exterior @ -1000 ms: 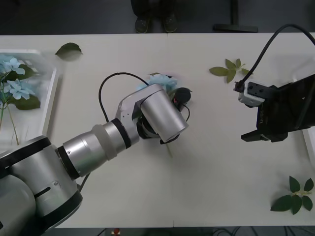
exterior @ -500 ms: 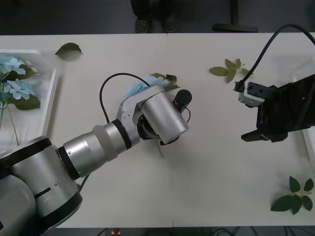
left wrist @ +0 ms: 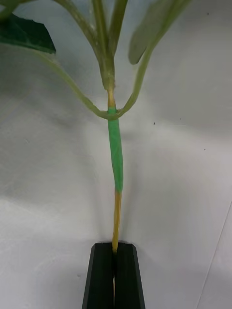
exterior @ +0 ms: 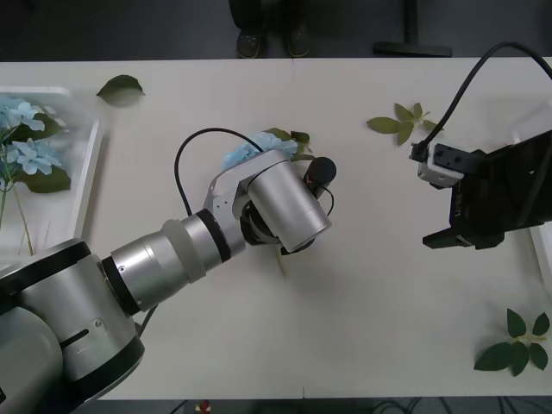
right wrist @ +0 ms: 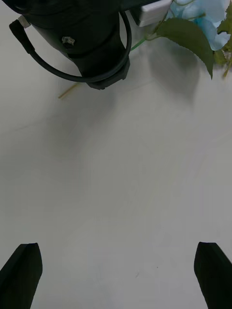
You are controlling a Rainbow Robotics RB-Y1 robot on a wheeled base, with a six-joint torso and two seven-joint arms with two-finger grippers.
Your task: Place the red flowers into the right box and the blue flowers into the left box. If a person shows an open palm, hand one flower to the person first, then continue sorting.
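Note:
My left gripper (left wrist: 115,251) is shut on the yellow end of a blue flower's stem (left wrist: 115,154) at the middle of the table. In the front view the flower's pale blue head (exterior: 246,152) and leaves peek out beyond the left arm's silver wrist (exterior: 285,207), and the stem's tip (exterior: 279,264) sticks out on the near side. The right wrist view catches the same blue flower (right wrist: 208,14). My right gripper (exterior: 435,200) hovers open at the table's right, holding nothing. Two more blue flowers (exterior: 21,138) lie in the left box (exterior: 90,172). The red flowers are out of view.
The white edge of the right box (exterior: 544,250) shows at the far right. Loose green leaf sprigs lie at the back left (exterior: 121,86), the back right (exterior: 401,121) and the front right (exterior: 517,341). A black cable (exterior: 185,164) loops off the left wrist.
The left wrist has turned a little and the blue flower's head has swung to the left; its stem tip moved left too. The right arm has stayed still.

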